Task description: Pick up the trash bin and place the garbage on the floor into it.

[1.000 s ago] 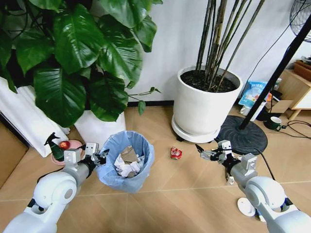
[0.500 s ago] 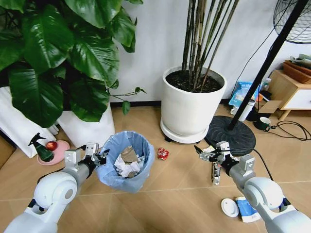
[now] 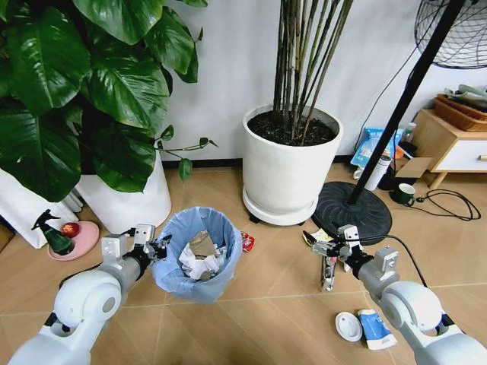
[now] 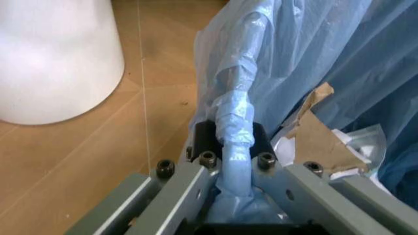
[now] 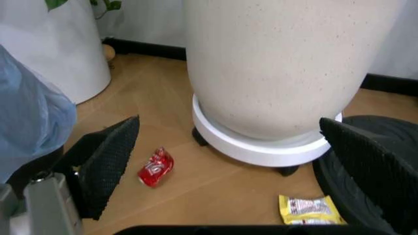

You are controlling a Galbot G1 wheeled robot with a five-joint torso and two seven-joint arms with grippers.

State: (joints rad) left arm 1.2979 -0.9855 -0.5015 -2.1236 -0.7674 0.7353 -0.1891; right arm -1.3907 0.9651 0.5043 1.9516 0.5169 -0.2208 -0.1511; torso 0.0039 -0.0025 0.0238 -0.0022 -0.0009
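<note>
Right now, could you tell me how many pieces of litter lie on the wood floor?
4: a crushed red can beside the blue-lined trash bin, a yellow packet by the black fan base, a white round lid and a blue-white packet nearer the robot. Others may be hidden.

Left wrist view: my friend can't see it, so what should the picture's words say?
The left gripper is shut on the trash bin, its jaws pinching the rim and its crinkly pale blue bag. Torn cardboard lies inside, and a big white plant pot stands on the floor beside it.

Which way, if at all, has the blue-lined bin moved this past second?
Yes: the trash bin, in the left gripper, has closed rightward on the red can by the white pot.
</note>
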